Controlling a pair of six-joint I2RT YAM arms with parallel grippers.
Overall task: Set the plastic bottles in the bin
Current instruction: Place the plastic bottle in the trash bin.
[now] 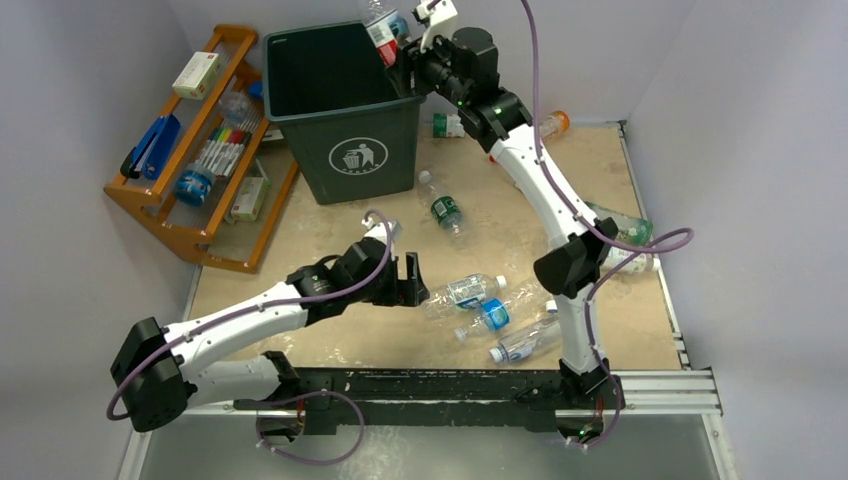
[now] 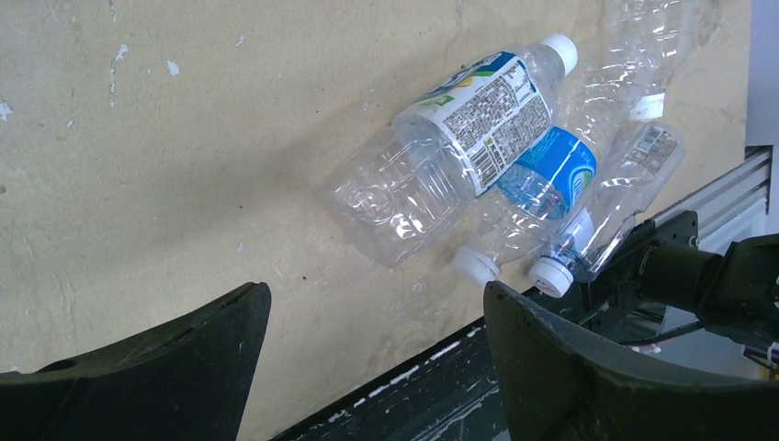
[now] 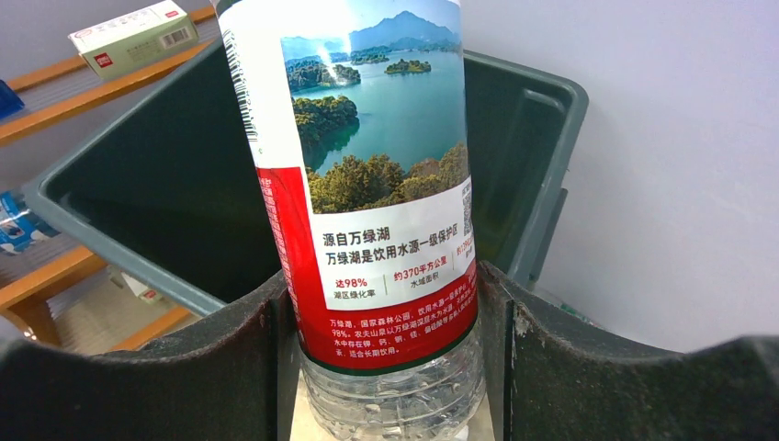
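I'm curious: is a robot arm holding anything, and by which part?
The right end effector grips a red-labelled bottle around its lower label. The left end effector holds nothing.

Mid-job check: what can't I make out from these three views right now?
- Inside of the bin: top view, floor lost in shadow; right wrist view, blocked by the held bottle.
- Held bottle's cap: right wrist view, cut off by the upper edge.
- Bottles at the table's right edge: top view, partly behind the right arm.

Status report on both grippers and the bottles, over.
Right gripper shut on red-label bottle, at rim of green bin. Left gripper open, empty, facing four clear bottles lying on table. Nothing seen blocking the drop.
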